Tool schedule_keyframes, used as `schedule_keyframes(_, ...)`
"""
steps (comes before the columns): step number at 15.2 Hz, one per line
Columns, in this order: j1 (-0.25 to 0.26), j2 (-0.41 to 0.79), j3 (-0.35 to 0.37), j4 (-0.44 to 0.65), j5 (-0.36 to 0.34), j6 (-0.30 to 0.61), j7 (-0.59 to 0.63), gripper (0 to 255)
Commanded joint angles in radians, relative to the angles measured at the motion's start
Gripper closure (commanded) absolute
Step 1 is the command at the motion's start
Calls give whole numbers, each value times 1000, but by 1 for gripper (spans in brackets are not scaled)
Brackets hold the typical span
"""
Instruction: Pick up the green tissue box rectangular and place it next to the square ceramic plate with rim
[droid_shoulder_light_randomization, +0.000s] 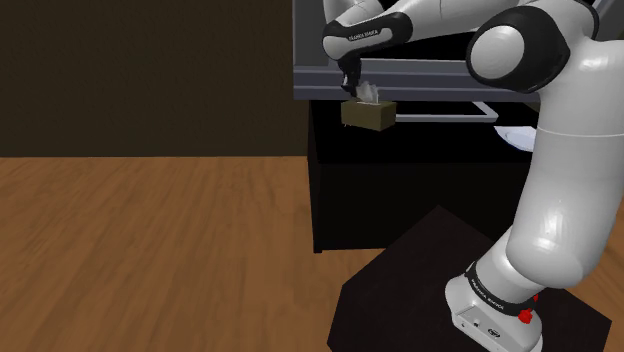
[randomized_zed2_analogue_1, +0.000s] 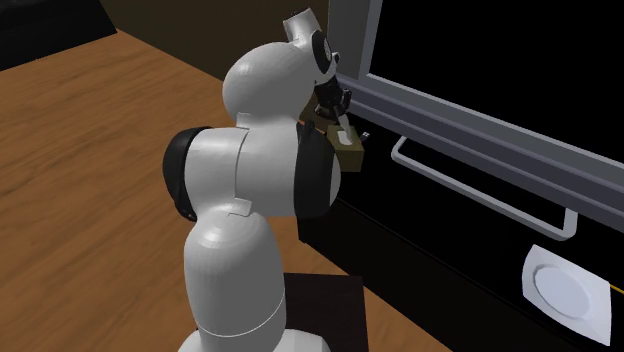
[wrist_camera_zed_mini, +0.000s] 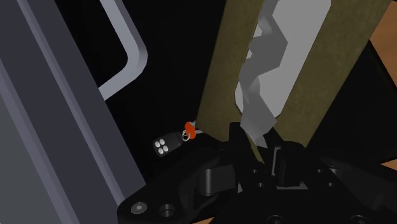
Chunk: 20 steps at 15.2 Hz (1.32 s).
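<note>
Tool (droid_shoulder_light_randomization: 353, 88) grips the olive tissue box (droid_shoulder_light_randomization: 367, 116) by its top, fingers narrow, box aloft.

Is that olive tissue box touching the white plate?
Apart. The second exterior view shows the tissue box far from the plate, with black surface between them.

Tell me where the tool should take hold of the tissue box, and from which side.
Grip the olive-green tissue box across its narrow width, on its two long flat walls, coming straight down. It stands upright, top facing the tool, which hangs above it. Skip the white tissue poking from the top: it would probably pull out.
</note>
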Motion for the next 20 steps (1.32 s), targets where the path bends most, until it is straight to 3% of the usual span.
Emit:
schedule_keyframes(1,1,-6,1,19,2,-23,-8,255)
schedule_keyframes(20,5,14,0,297,22,-266,-99,255)
